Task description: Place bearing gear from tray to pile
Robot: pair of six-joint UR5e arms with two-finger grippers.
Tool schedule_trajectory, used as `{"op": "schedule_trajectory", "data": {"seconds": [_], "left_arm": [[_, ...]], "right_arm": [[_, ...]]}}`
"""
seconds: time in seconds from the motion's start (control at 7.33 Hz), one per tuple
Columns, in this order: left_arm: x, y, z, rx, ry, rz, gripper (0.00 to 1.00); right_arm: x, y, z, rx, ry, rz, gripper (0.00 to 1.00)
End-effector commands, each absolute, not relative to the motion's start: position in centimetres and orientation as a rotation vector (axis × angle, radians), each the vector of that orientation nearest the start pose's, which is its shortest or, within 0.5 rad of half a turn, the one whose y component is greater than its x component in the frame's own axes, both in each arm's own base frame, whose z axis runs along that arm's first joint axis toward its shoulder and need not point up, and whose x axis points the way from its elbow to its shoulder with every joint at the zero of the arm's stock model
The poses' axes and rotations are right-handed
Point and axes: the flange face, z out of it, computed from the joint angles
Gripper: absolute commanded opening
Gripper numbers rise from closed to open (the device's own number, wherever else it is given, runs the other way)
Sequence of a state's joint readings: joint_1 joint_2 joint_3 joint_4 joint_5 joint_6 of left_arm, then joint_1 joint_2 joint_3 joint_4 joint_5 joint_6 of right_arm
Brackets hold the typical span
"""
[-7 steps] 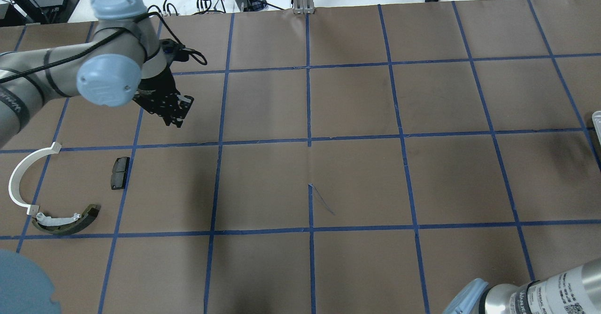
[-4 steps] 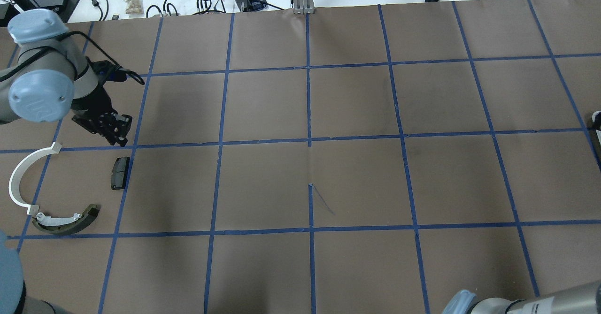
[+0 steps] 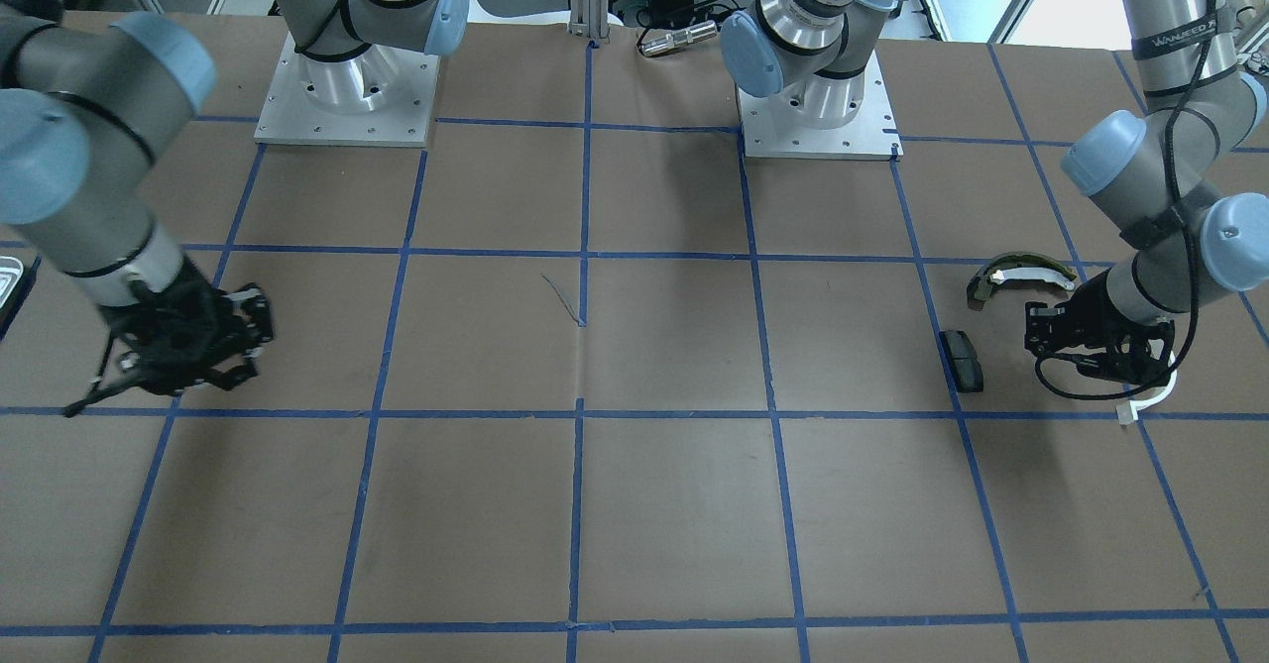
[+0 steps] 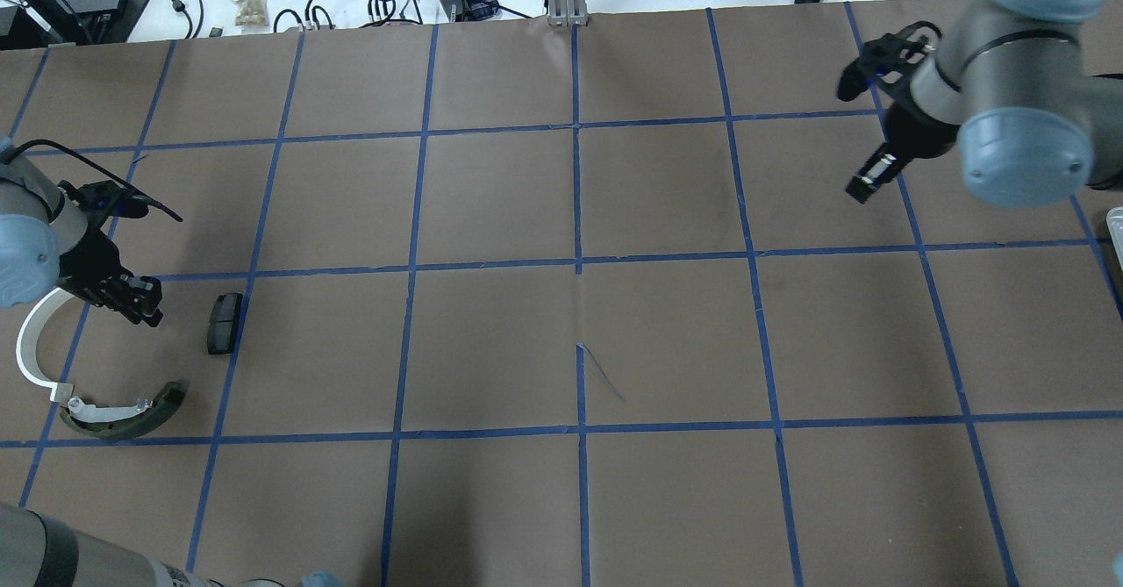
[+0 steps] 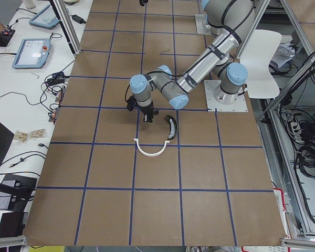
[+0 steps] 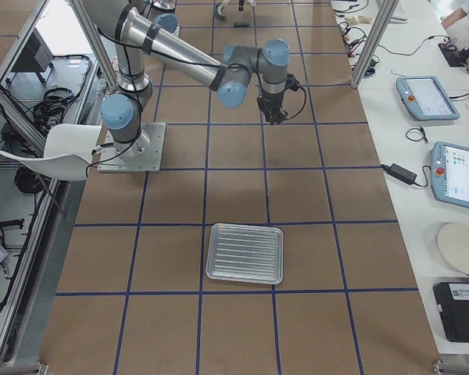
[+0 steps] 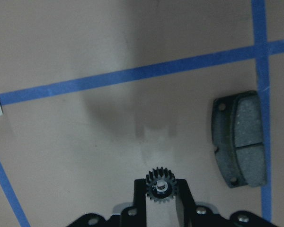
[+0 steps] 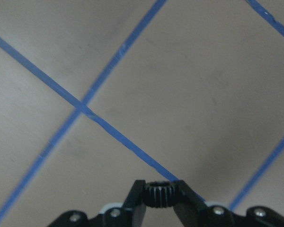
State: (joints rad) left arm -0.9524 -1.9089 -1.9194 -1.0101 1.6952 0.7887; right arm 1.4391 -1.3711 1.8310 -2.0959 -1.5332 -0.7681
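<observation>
Black small toothed gear (image 7: 162, 185), pale hub, pinched tight between the left gripper (image 4: 143, 304) fingers, held over brown paper table (image 4: 561, 341) at the pile (image 3: 1021, 267). It sits between the black pad (image 4: 224, 323) and white arc (image 4: 31, 341), touching neither. The left wrist covers the arc's top end. Olive brake shoe (image 4: 123, 411) nearby. Right gripper (image 8: 162, 188) is clamped on second black gear (image 8: 161, 196), well apart from the ribbed silver tray (image 6: 245, 252).

tray (image 4: 1117, 223): cut by edge | white arc (image 4: 23, 350): top end hidden
</observation>
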Motion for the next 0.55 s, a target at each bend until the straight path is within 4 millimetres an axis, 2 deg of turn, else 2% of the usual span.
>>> {"op": "schedule_trajectory", "data": {"seconds": [0.0, 0.14, 0.27, 0.41], "left_arm": [[21.3, -50.2, 19.2, 0.277, 3.115, 0.293, 0.0], [21.3, -50.2, 18.9, 0.275, 3.116, 0.3, 0.23], [21.3, -50.2, 18.9, 0.275, 3.121, 0.298, 0.99], [21.2, -50.3, 19.4, 0.274, 3.118, 0.287, 1.0]], "right_arm": [[23.5, -50.8, 29.6, -0.713, 3.025, -0.062, 0.0], [28.4, -49.0, 27.9, -0.587, 3.051, -0.036, 0.0], [32.3, -47.6, 26.5, -0.438, 3.063, -0.064, 0.0], [35.6, -46.3, 23.9, -0.299, 3.078, -0.038, 0.0]]}}
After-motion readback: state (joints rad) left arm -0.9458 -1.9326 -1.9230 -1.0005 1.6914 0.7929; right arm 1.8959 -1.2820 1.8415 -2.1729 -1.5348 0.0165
